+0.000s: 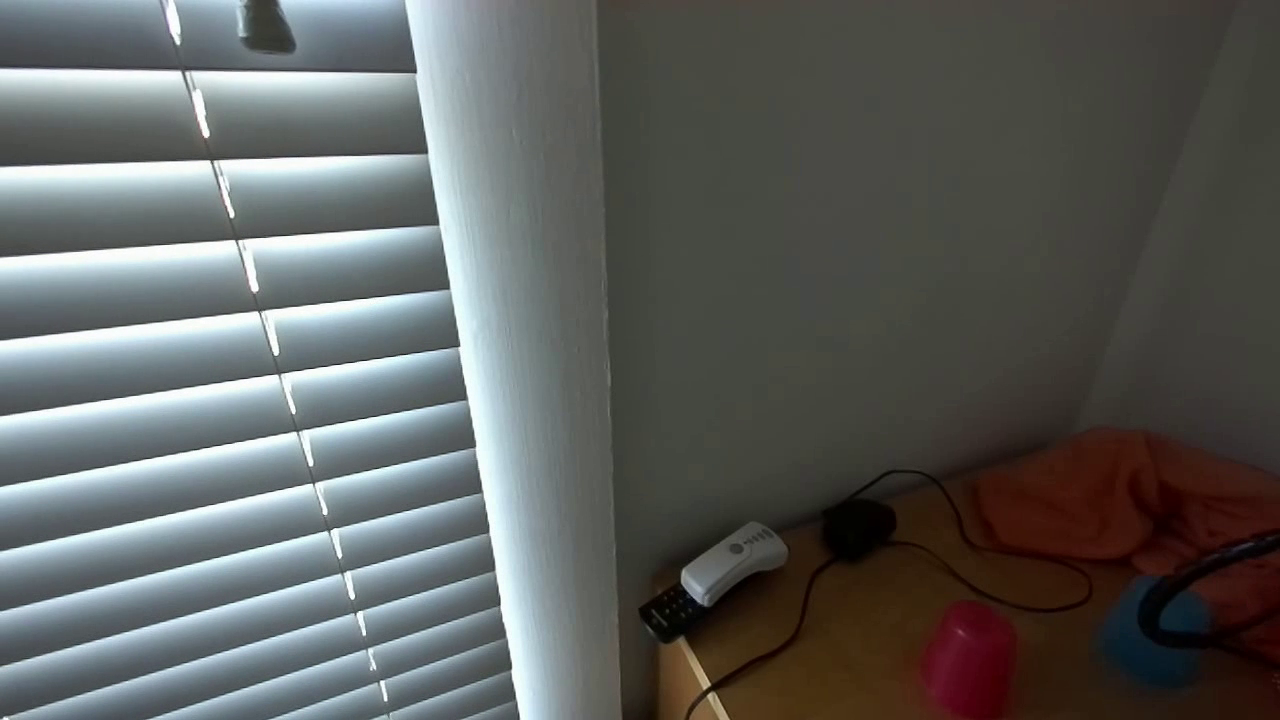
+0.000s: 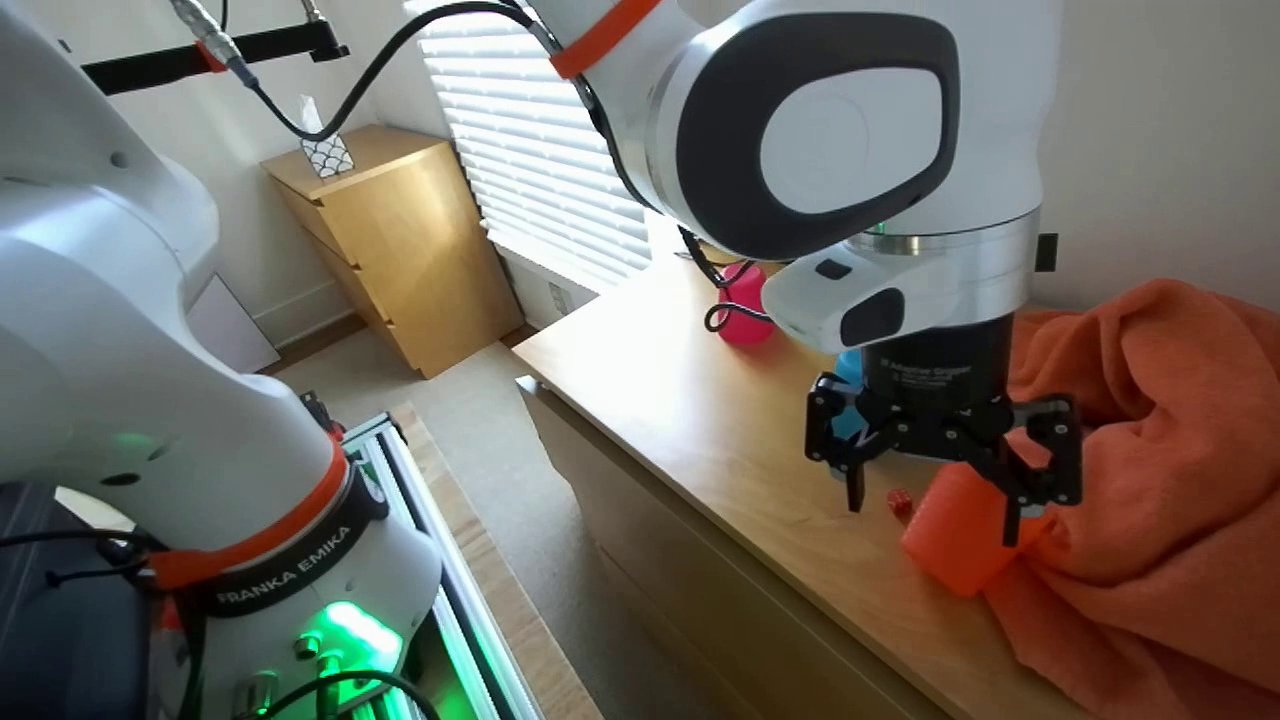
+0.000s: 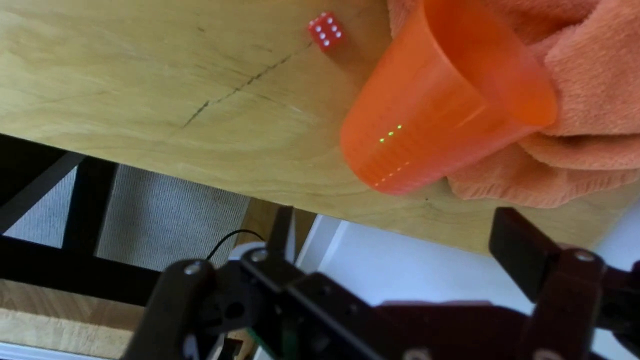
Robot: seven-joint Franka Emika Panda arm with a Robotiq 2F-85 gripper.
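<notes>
wooden tabletop [image 2: 650, 370] inspected: i find the orange cup [image 3: 420, 125] on its side near the robot-side edge, mouth toward the towel [image 3: 595, 65], my gripper [image 2: 934, 512] spread and empty nearby, which i judge an approach step, next calling for alignment.

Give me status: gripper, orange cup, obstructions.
Gripper open, empty. Orange cup tipped over. Possible snags: orange towel at its mouth, red die nearby.

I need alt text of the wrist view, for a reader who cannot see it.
An orange cup lies tipped over on a wooden surface, its mouth toward an orange towel. A red die showing six sits apart from it. Near the bottom, the open end effector holds nothing.
</notes>
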